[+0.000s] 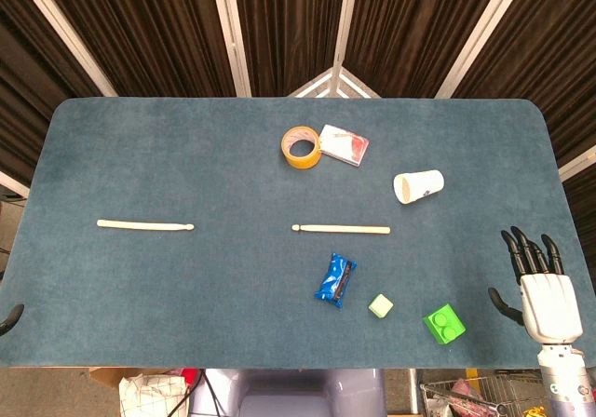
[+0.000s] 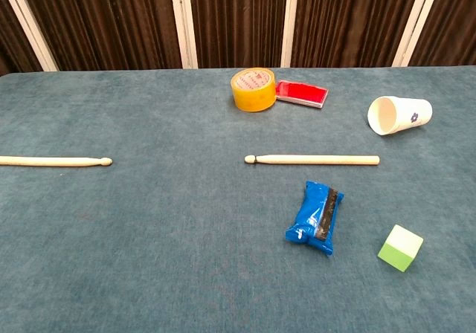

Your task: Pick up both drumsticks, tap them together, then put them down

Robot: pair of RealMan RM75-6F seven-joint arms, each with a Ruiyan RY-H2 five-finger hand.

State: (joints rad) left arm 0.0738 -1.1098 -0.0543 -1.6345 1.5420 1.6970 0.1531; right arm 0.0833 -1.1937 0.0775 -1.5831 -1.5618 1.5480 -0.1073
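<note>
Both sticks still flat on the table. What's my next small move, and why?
Probably bring the right hand inward to the right drumstick: it's open, holds nothing, and that stick lies nearest. The left drumstick can wait; the left hand barely shows.

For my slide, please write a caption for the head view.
Two drumsticks lie apart on the table; right hand hovers open.

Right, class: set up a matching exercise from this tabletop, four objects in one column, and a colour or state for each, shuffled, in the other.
Objects:
1. tape roll
2. paper cup
3. snack packet
4. studded block

Descriptions:
A. blue
B. bright green
C. lying on its side
D. yellow

Pairs: 1-D, 2-C, 3-A, 4-B
</note>
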